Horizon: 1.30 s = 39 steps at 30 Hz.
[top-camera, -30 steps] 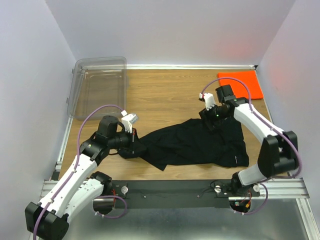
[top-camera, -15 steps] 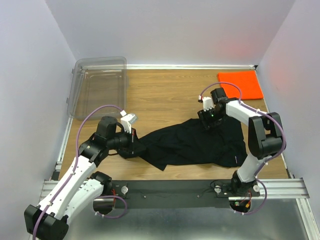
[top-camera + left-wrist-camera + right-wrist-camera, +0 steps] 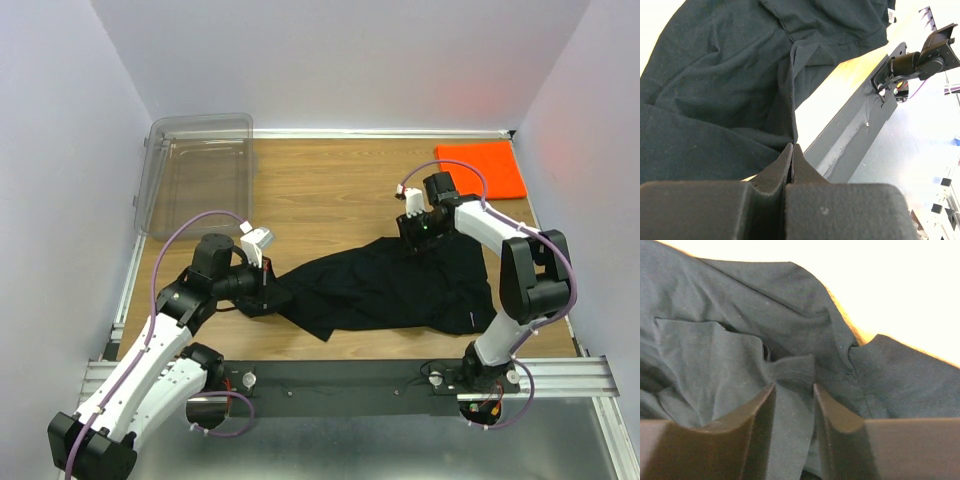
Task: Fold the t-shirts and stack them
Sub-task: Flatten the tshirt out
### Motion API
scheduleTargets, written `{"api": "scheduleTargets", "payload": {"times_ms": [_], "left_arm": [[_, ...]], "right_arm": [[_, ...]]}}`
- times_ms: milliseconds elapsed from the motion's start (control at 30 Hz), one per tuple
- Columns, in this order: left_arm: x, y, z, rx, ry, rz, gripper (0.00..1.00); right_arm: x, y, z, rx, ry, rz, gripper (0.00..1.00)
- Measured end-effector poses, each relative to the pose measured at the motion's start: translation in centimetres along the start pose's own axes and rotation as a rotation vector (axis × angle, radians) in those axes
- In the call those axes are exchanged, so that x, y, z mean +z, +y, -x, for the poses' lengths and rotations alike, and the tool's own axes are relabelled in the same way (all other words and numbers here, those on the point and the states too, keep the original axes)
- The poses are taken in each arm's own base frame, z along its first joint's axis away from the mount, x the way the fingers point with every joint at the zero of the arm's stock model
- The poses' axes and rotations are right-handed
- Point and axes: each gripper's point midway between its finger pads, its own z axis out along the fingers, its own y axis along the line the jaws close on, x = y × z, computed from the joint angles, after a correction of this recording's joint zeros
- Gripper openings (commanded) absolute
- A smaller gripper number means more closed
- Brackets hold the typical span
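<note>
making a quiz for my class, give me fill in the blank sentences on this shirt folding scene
The left gripper pinches the black shirt with jaws fully ___. The folded shirt in the far right corner is ___. The clear bin sits at the far ___ corner of the table. The right gripper, jaws apart, straddles a fold of the ___ shirt.
Missing: shut, orange, left, black

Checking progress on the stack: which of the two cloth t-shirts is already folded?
The bright orange cloth t-shirt, a neat flat rectangle at the far right corner; the large black t-shirt lies rumpled and spread out.
</note>
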Motion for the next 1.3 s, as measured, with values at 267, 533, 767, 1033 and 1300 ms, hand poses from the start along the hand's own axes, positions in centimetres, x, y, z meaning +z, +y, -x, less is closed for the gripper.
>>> {"api": "scheduleTargets", "payload": {"times_ms": [267, 533, 767, 1033, 1300], "left_arm": [[0.0, 0.0, 0.0, 0.0, 0.0, 0.0, 0.0], [0.0, 0.4, 0.1, -0.002, -0.007, 0.027, 0.0], [-1.7, -0.4, 4.9, 0.047, -0.118, 0.104, 0.0], [-5.8, -3.4, 14.0, 0.146, -0.352, 0.193, 0.0], [-12.9, -9.2, 24.7, 0.305, -0.642, 0.249, 0.0]], "right_arm": [[0.0, 0.3, 0.3, 0.012, -0.013, 0.016, 0.08], [-2.4, 0.6, 2.0, -0.023, -0.1, -0.01, 0.01], [-13.1, 1.9, 8.5, -0.198, -0.42, -0.144, 0.01], [-28.8, 5.9, 15.6, -0.372, -0.814, -0.295, 0.01], [-40.7, 9.9, 18.7, -0.458, -1.054, -0.372, 0.01]]}}
